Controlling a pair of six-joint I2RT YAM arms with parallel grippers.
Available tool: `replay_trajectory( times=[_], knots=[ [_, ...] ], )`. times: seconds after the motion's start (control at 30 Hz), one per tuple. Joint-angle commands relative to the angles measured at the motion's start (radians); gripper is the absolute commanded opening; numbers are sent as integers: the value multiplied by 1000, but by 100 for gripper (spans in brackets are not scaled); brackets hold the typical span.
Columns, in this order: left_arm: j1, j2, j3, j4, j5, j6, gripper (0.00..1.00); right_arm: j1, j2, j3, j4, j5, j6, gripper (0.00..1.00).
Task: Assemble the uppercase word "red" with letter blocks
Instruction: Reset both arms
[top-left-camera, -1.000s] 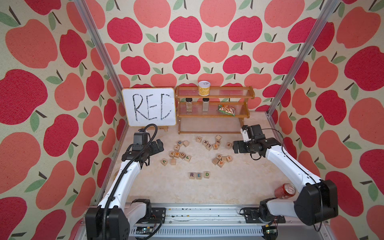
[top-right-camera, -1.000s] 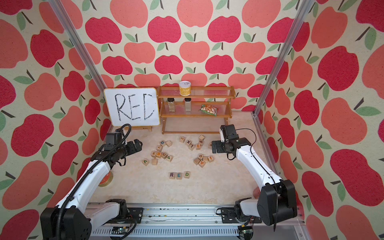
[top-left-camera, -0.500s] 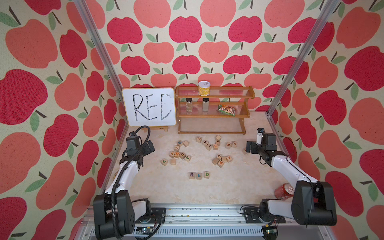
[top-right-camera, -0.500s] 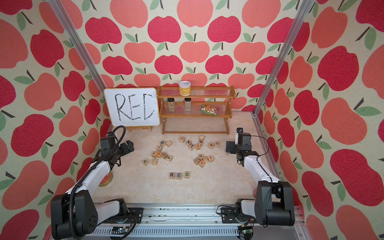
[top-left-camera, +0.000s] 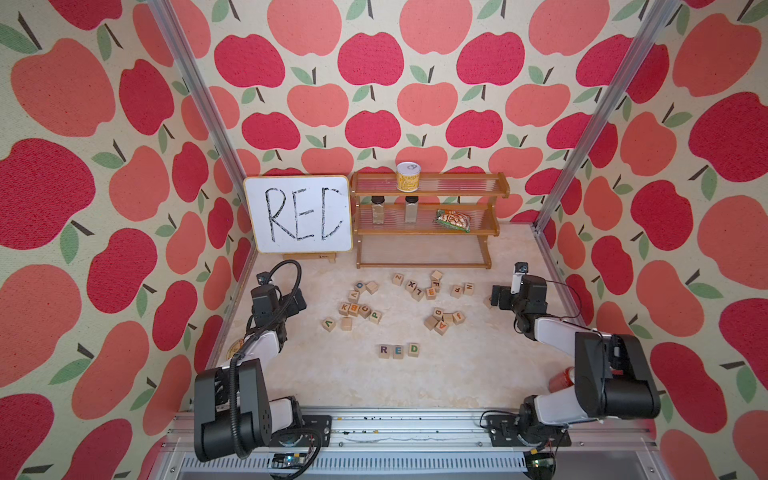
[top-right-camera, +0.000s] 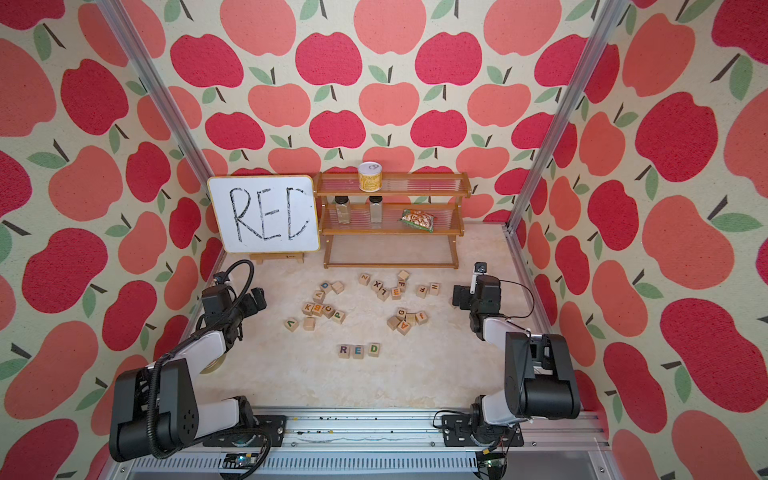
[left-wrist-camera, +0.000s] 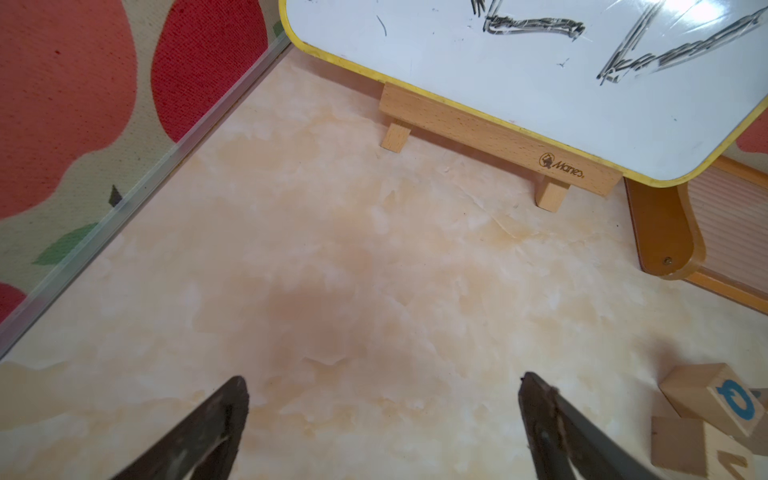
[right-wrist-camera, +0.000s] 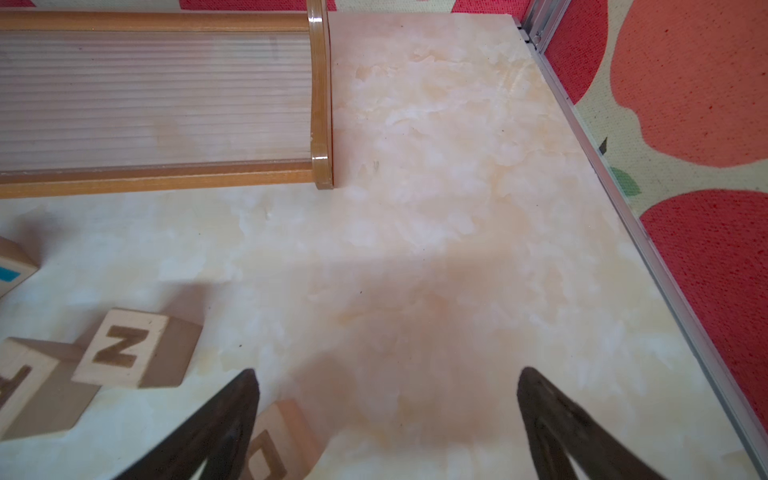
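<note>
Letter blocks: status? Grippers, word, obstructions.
Left gripper open, empty; right gripper open, empty. R block, E block, D block side by side, reading RED. Nothing around the row; spare blocks lie farther back.

Light-wood letter blocks (top-left-camera: 398, 350) (matt)

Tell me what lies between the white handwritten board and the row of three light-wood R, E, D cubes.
Both top views show a cluster of other light-wood letter cubes between the white board and the R-E-D row.
</note>
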Motion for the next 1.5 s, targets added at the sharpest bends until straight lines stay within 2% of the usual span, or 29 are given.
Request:
replay_trajectory(
  times=[0.0, 0.1, 0.17, 0.3, 0.4, 0.47, 1.47],
  knots=[
    [12, 64, -17, 190, 37, 27, 99, -3, 20, -28, 157, 16, -28, 99],
    [11, 119, 11, 219, 59, 35, 99, 2, 29, -58, 220, -11, -43, 99],
    [8, 155, -12, 311, 77, 33, 99, 9, 34, -110, 317, -5, -49, 99],
    [-36, 163, -23, 333, 95, 96, 99, 20, 106, -187, 545, -25, -82, 99],
    [-96, 236, -42, 427, 67, 164, 99, 26, 68, -152, 418, -11, -72, 99],
    [-118, 243, -42, 432, 12, 165, 99, 27, 83, -162, 463, -12, -81, 99],
    [-123, 246, -42, 438, -5, 166, 99, 28, 75, -156, 436, -9, -74, 99]
  ],
)
